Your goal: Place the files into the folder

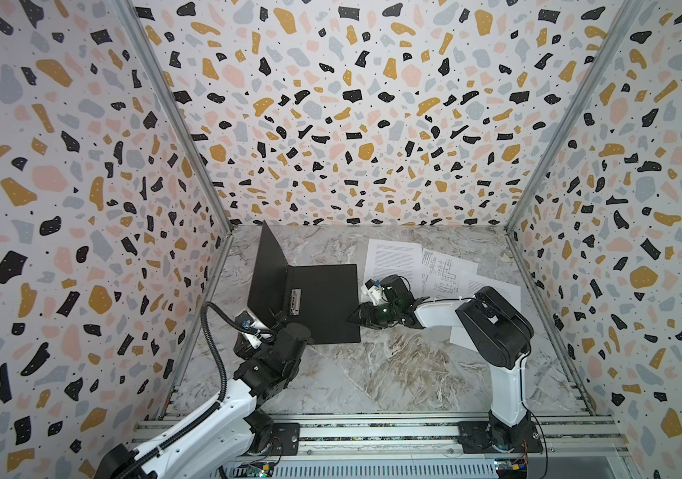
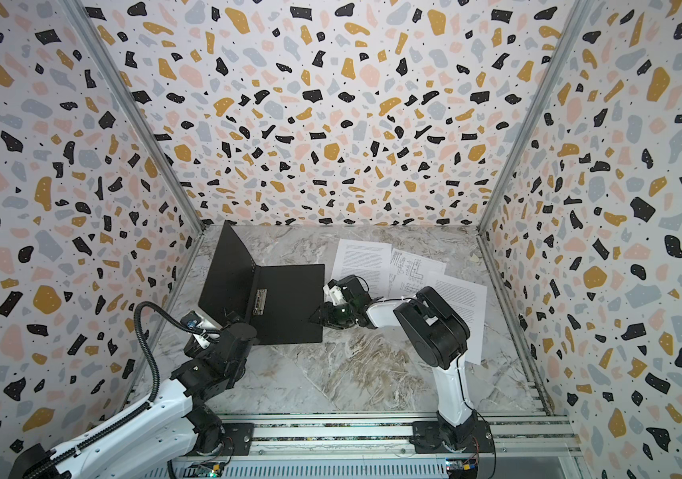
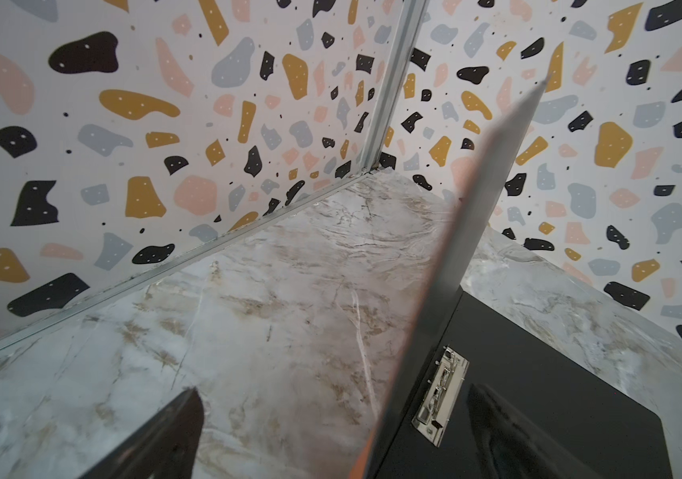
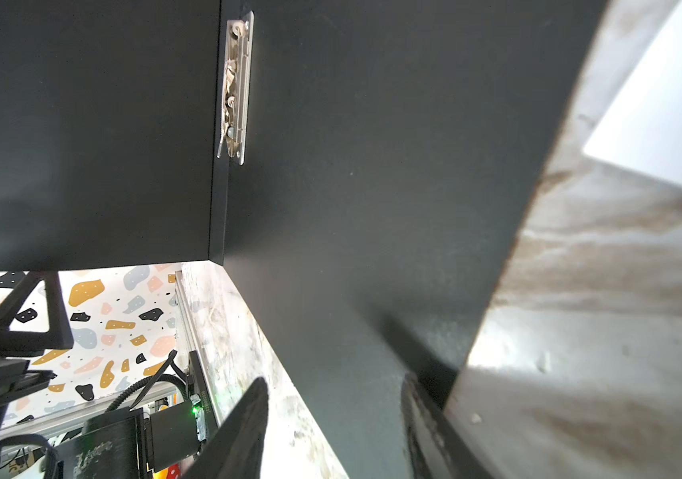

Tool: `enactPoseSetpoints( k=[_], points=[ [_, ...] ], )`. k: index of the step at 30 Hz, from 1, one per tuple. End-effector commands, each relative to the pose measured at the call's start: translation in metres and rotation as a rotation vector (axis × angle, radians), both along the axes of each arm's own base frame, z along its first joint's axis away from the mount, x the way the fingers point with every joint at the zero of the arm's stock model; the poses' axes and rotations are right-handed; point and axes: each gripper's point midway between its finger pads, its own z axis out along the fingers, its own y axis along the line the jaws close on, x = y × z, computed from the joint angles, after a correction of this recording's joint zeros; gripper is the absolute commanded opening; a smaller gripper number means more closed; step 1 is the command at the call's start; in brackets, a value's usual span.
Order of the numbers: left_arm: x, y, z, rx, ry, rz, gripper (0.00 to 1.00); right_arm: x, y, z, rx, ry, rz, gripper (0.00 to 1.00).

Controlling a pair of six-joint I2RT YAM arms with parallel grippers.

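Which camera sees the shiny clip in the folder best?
The left wrist view: the clip is close, whole and sharp. The right wrist view shows it whole too, but blurrier. In both top views it is tiny.

both top views: high, looking down on whole table (image 1: 393,373) | wrist views: close, low, share folder (image 3: 559,331)

The marble-patterned worktop (image 1: 393,365) carries an open folder (image 1: 322,302) at ten o'clock, one black cover flat on it, the other raised. Three white files (image 1: 393,257) lie overlapping at two o'clock, just beside the folder.
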Motion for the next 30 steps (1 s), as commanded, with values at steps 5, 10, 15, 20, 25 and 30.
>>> enactPoseSetpoints(
  k=[5,10,15,20,25,30],
  points=[
    [-0.001,0.016,0.006,-0.05,0.04,0.09,0.99,-0.009,-0.023,-0.043,-0.141,0.089,-0.041,0.52],
    [-0.001,0.017,0.008,-0.097,0.023,0.105,1.0,-0.009,-0.022,-0.042,-0.132,0.091,-0.035,0.52],
    [0.014,0.002,0.01,-0.093,0.024,0.013,1.0,-0.007,-0.019,-0.036,-0.111,0.08,-0.028,0.52],
    [0.041,-0.025,0.003,-0.057,0.088,-0.154,0.98,-0.006,-0.012,-0.021,-0.062,0.03,0.0,0.52],
    [0.071,-0.044,-0.025,-0.069,0.229,-0.296,0.86,0.001,-0.009,0.006,-0.023,-0.064,0.014,0.52],
    [0.092,-0.043,-0.04,-0.057,0.3,-0.339,0.74,0.006,-0.014,0.032,-0.027,-0.156,0.015,0.56]
  ],
)
